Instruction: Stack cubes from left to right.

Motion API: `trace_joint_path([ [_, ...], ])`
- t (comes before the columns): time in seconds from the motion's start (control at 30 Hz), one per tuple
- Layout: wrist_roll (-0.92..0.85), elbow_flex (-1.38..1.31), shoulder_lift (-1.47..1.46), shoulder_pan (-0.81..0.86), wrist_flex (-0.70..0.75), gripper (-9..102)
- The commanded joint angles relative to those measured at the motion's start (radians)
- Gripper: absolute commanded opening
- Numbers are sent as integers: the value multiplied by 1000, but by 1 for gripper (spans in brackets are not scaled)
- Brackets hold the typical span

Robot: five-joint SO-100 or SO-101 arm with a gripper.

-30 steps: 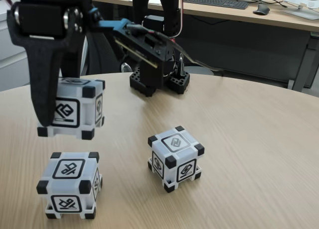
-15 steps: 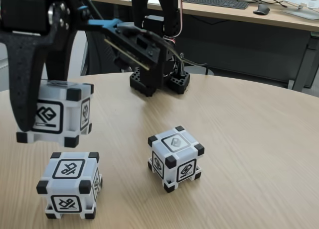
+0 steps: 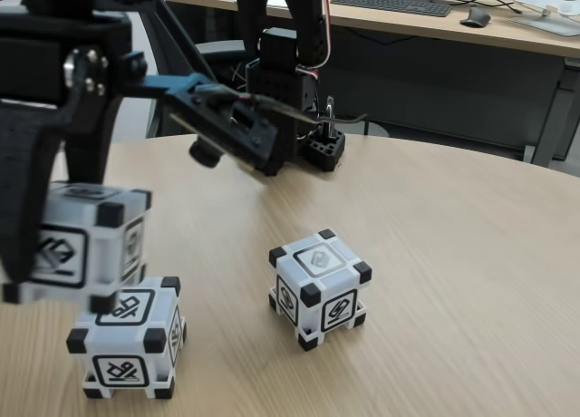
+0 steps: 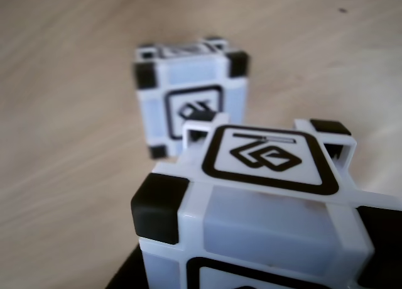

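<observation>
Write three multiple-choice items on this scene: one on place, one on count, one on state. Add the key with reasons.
1. Where is the held cube in the fixed view?
A. up and left of the left table cube
B. on the right table cube
C. behind the arm's base

2. How many cubes rest on the table?
A. one
B. two
C. three

3. The gripper is:
A. open, nothing in it
B. shut on a cube
C. flat on the table

Key: A, it hangs there, overlapping that cube's corner; B, two stand on wood; B, the finger presses the lifted cube.
</observation>
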Motion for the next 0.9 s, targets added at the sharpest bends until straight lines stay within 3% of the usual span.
trace_joint_path([
  [0.0,-2,-54,6,6,-51,0],
  [0.87,87,-31,14,-11,75,0],
])
